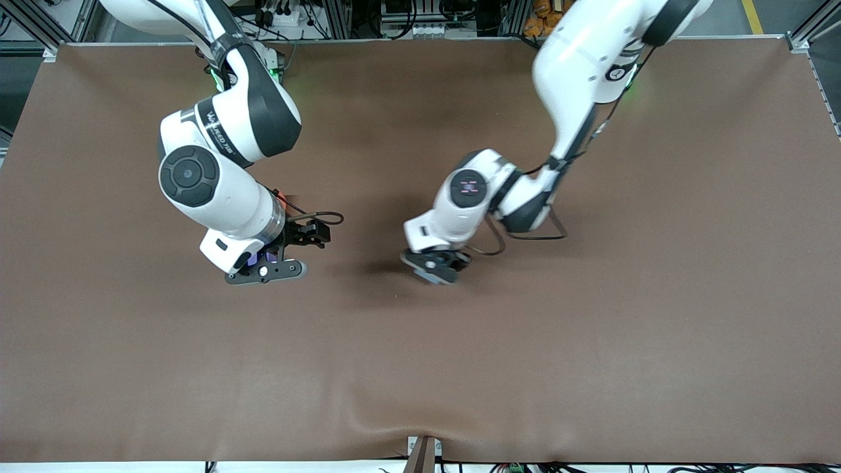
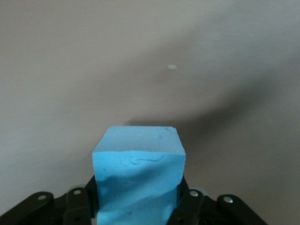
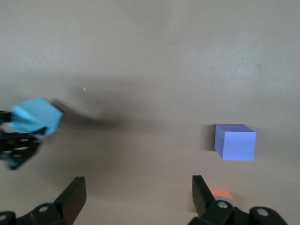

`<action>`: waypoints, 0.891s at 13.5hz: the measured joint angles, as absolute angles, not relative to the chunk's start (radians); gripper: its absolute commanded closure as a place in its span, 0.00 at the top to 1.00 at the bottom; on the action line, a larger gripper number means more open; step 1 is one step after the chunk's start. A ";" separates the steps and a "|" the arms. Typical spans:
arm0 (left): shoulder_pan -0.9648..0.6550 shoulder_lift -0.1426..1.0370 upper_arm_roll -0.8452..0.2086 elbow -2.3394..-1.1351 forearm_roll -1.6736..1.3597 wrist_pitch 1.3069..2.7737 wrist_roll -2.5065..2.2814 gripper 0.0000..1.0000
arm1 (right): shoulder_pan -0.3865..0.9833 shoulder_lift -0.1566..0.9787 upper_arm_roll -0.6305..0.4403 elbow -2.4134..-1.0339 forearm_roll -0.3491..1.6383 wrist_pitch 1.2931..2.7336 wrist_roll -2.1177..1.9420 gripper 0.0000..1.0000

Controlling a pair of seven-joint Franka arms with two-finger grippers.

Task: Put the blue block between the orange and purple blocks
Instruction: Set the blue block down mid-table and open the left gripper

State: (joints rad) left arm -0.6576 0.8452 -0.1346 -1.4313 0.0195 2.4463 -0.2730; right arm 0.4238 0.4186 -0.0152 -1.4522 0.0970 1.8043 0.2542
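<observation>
My left gripper point(image 1: 435, 266) is shut on the light blue block point(image 2: 138, 168), its fingers pressed against two opposite sides. It holds the block a little above the middle of the brown table. The right wrist view also shows this blue block point(image 3: 36, 116) with its shadow on the table. My right gripper point(image 3: 138, 199) hangs open over the table toward the right arm's end, with nothing between its fingers. The purple block point(image 3: 235, 141) sits on the table just outside one of those fingers point(image 3: 201, 194). That finger hides most of the orange block point(image 3: 221, 193).
The brown table cover point(image 1: 591, 328) stretches wide around both arms. The right arm's wrist point(image 1: 217, 190) hangs over the spot where the purple and orange blocks lie. A small white speck point(image 2: 172, 67) lies on the cover.
</observation>
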 measured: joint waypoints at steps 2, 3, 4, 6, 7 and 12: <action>-0.708 0.904 -0.123 -1.349 0.020 2.451 -0.344 1.00 | 0.423 0.423 -0.016 -1.453 0.097 1.802 0.239 1.00; -0.720 0.913 -0.124 -1.331 0.020 2.452 -0.385 1.00 | 0.423 0.427 -0.017 -1.454 0.097 1.814 0.230 1.00; -0.729 0.919 -0.124 -1.322 0.020 2.457 -0.422 1.00 | 0.423 0.429 -0.016 -1.454 0.098 1.824 0.226 1.00; -0.740 0.917 -0.125 -1.306 0.020 2.464 -0.460 1.00 | 0.426 0.430 -0.015 -1.455 0.098 1.829 0.223 1.00; -0.739 0.907 -0.123 -1.298 0.020 2.454 -0.468 1.00 | 0.427 0.432 -0.013 -1.458 0.098 1.827 0.223 1.00; -0.572 0.674 -0.087 -1.266 0.021 2.113 -0.466 1.00 | 0.447 0.474 -0.011 -1.469 0.102 1.828 0.307 1.00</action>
State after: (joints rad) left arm -0.5718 0.6741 -0.0874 -1.2660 0.0206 2.1129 -0.4662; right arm 0.4473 0.4740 -0.0108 -1.4689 0.1022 1.8284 0.3068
